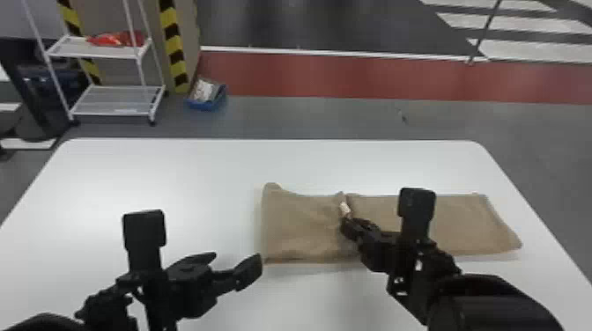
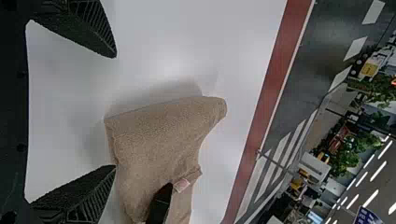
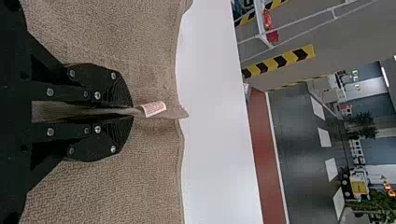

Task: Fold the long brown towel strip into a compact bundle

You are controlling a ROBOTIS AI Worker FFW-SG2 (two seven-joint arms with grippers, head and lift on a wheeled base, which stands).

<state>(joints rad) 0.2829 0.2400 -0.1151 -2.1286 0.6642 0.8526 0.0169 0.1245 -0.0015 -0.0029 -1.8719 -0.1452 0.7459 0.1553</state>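
Well, from my remote seat the widest thing beyond both grippers is the grey floor (image 1: 352, 119), with a red band (image 1: 352, 79) across it and darker floor past that. Far past my left gripper (image 1: 234, 259) I have a white shelf cart (image 1: 110, 101) with something red (image 1: 116, 39) on its upper shelf, and black-and-yellow striping (image 1: 174, 48) near it. To the right of that cart, still well beyond the grippers, a small blue bin (image 1: 207, 104) sits on the floor.

The white table (image 1: 154, 176) spreads beneath both my grippers, its far corners rounded. On it, the brown towel strip (image 1: 462, 224) lies crosswise, running out to either side of my right gripper (image 1: 346, 219); its left end is near my left gripper's tips, with the far corner bunched up.

I've got that right gripper closed on a pinched ridge of the cloth, partway along. My left one is spread wide and holds nothing. Smallest of all, a pale label (image 3: 153, 108) pokes out just past the right fingertips.
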